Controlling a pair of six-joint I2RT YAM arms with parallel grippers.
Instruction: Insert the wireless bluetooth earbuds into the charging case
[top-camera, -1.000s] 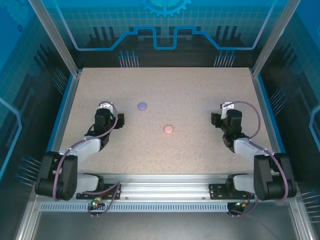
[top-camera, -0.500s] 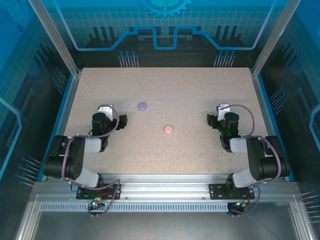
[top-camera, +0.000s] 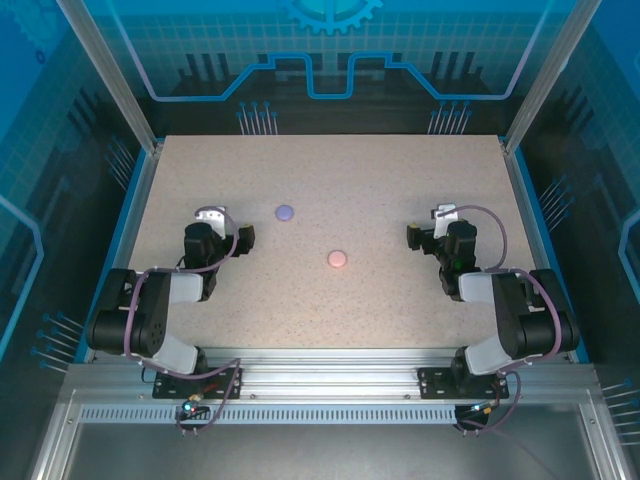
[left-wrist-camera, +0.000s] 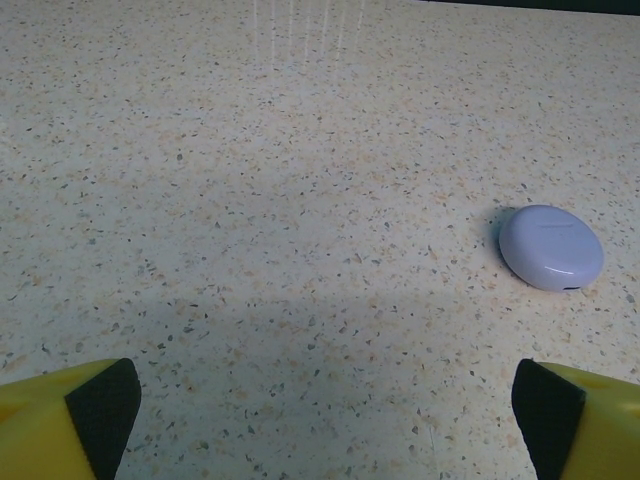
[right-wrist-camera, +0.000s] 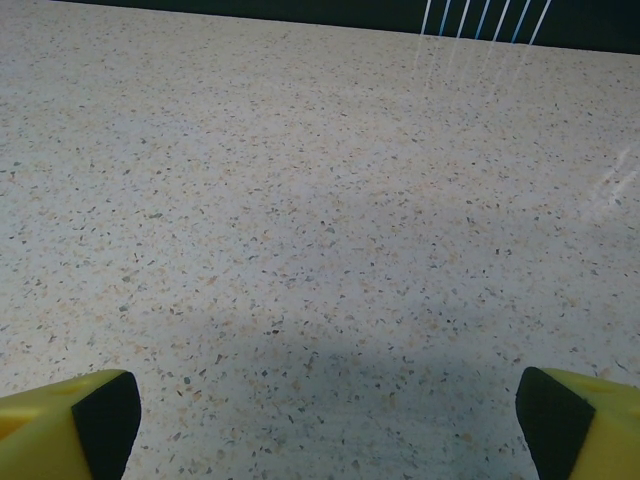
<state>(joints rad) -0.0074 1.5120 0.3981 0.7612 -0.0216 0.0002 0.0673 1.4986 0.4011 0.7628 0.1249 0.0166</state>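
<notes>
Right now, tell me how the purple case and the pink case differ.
Colour: the purple case is lavender, the pink case salmon pink. Place: the purple case lies farther back and more to the left, while the pink case sits nearer the middle of the table. Both are round, lie flat and sit apart from each other.

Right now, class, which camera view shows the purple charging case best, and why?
The left wrist view: the purple charging case lies close, right of centre, its rounded shell and shut lid plain. The top external view gives it as a tiny purple disc, farther back and left of the pink case.
</notes>
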